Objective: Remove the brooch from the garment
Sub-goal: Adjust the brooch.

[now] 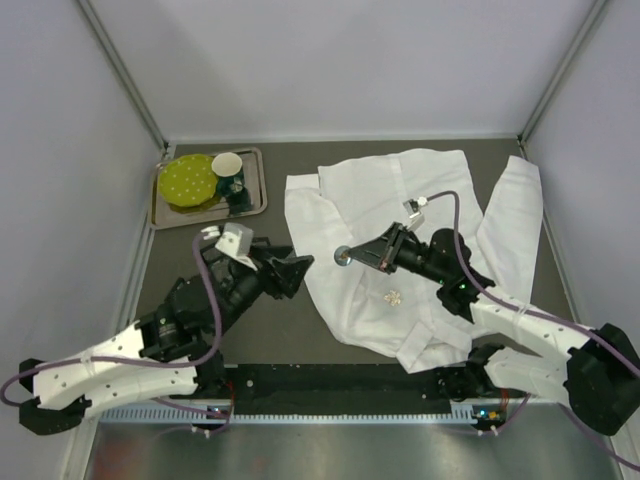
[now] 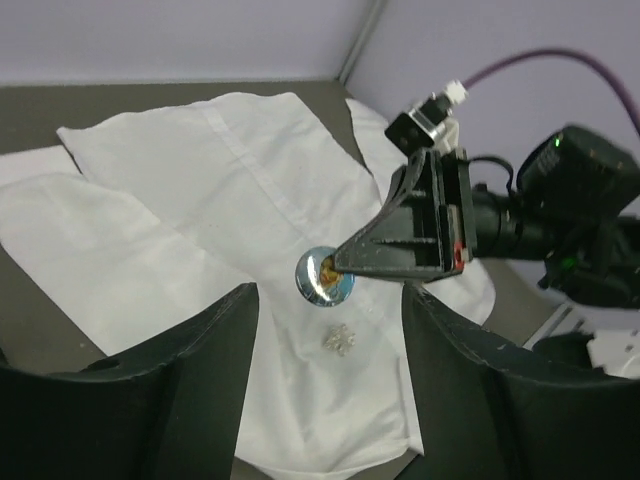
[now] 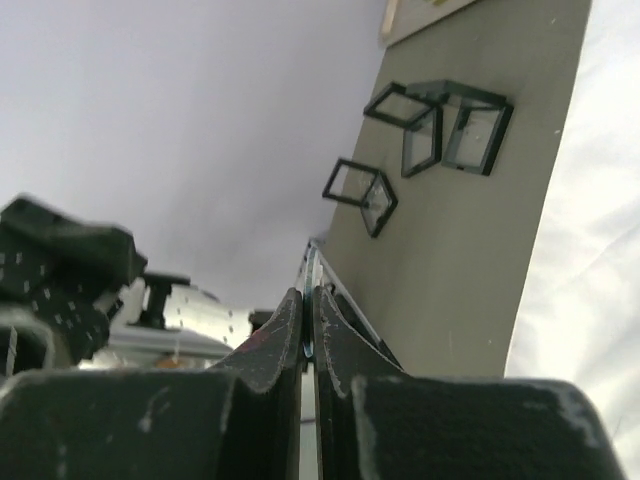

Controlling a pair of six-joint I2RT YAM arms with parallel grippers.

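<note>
So the white shirt [image 1: 400,200] is spread out flat on the dark table [image 1: 260,330], taking up the middle and the right side, with one sleeve running along the right edge. It's pretty creased.

The right gripper [image 1: 350,256] is clamped down on a shiny round disc [image 1: 343,257], silver with a gold-ish centre, and holds it up in the air over the left part of the shirt. From the right wrist camera its fingers [image 3: 270,350] are basically pressed together, with only the thin edge of the disc between them.

A bit to the near right of that, lying on the shirt front, there's a small sparkly ornament [image 1: 394,297], kind of flower shaped. Nothing is touching it. Honestly I can't tell which of the two is the brooch. It's too small to make out whether the ornament is pinned in or just sitting on the cloth.

The left gripper [image 1: 302,272] is off the left edge of the shirt, pointing at the disc. Its fingers [image 2: 200,380] are spread wide with nothing between them, and the disc sits just beyond the gap without touching them.

Far left of the table there's a metal tray [image 1: 262,185] with a green plate [image 1: 188,182] and a white cup [image 1: 226,165] on it, well apart from the shirt.
</note>
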